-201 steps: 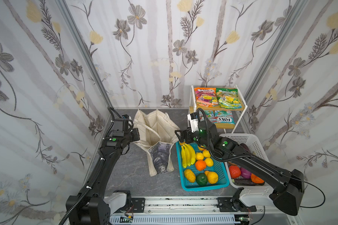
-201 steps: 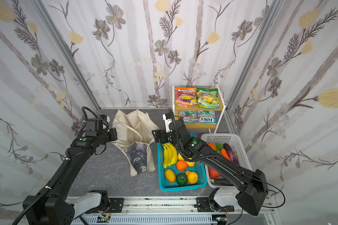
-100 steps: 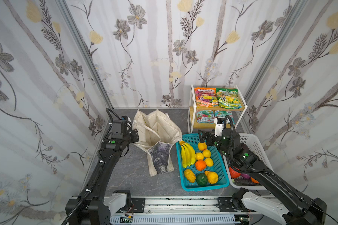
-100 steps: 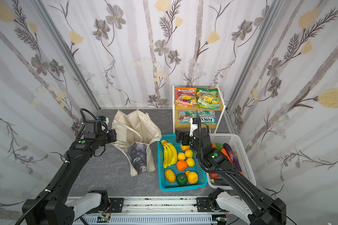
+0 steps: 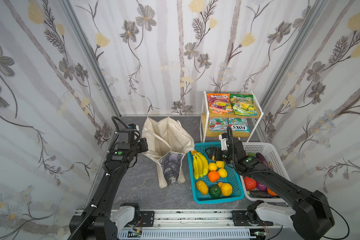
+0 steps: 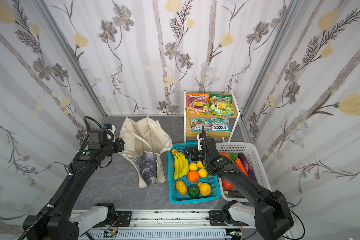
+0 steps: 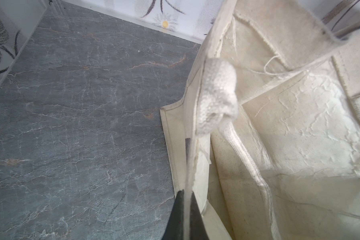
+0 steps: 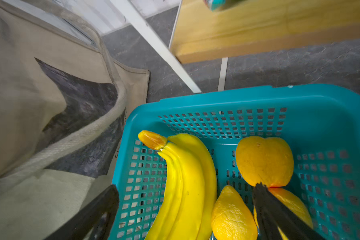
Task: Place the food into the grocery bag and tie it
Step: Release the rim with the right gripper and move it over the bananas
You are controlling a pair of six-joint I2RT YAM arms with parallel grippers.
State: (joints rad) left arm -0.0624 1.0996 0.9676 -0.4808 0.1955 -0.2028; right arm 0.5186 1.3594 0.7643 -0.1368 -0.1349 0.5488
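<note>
The cream grocery bag (image 5: 168, 141) (image 6: 146, 137) stands open on the grey table, left of the teal basket (image 5: 216, 199). My left gripper (image 5: 143, 145) (image 7: 185, 193) is shut on the bag's left rim, and cream fabric (image 7: 299, 124) fills the right half of its wrist view. The food in the basket includes a banana bunch (image 5: 200, 166) (image 8: 185, 176), an orange (image 5: 213, 175) and small yellow fruits (image 5: 212, 166) (image 8: 264, 160). Orange (image 5: 218, 102) and green (image 5: 244, 104) snack packets lie on the rack. My right gripper (image 5: 211, 153) (image 6: 190, 153) (image 8: 185, 187) hangs open over the basket's far end, above and to the right of the bananas and holding nothing.
A white mesh basket (image 5: 266, 149) with vegetables stands right of the teal one, under my right arm. The white wire rack (image 5: 260, 116) with wooden shelves sits at the back right. Flowered walls close in on three sides; a metal rail (image 5: 185, 218) runs along the front.
My right gripper swung from beside the bag toward the rack, then came back over the teal basket's far end, staying open. My left gripper has kept its hold on the bag rim.
</note>
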